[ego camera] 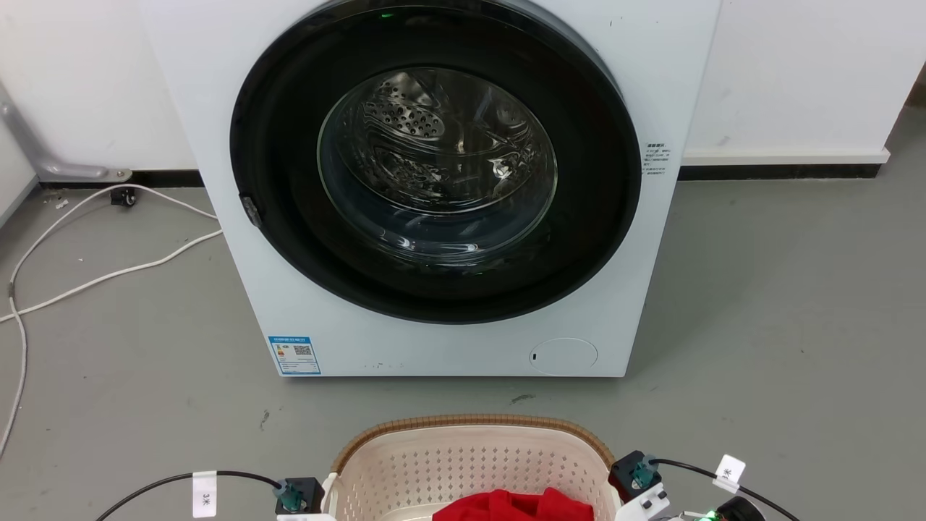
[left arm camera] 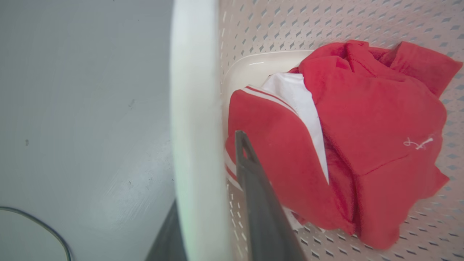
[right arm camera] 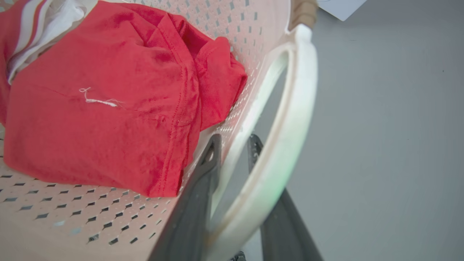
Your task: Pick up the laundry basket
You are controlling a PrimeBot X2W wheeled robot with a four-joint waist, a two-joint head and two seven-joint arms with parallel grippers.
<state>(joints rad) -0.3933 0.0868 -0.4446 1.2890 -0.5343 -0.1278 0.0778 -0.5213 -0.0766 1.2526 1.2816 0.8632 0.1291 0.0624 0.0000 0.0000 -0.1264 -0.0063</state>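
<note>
1. The cream-white perforated plastic laundry basket with a brown woven-look rim point(ego camera: 470, 452) sits low in front of the robot. It faces the washer, with a strip of grey concrete floor point(ego camera: 796, 325) between them.
2. I judge the step in hand to be the grasp on the two white side handles.
3. The left gripper point(left arm camera: 208, 174) straddles its handle point(left arm camera: 195, 108), one dark finger inside the basket wall and one outside. I cannot tell whether it is squeezing.
4. The right gripper point(right arm camera: 235, 141) likewise has a finger on either side of its handle loop point(right arm camera: 297, 108). Whether it is clamped I cannot tell.
5. The next move calls for an even, level lift so the load does not tip.
6. A crumpled red cloth garment with white trim point(left arm camera: 362, 127) lies inside, close to both inner fingers, and could snag.
7. The white front-loading washing machine with a dark round door point(ego camera: 434, 181) stands ahead, and loose white cables point(ego camera: 108, 271) trail on the floor to the left, well apart.
</note>
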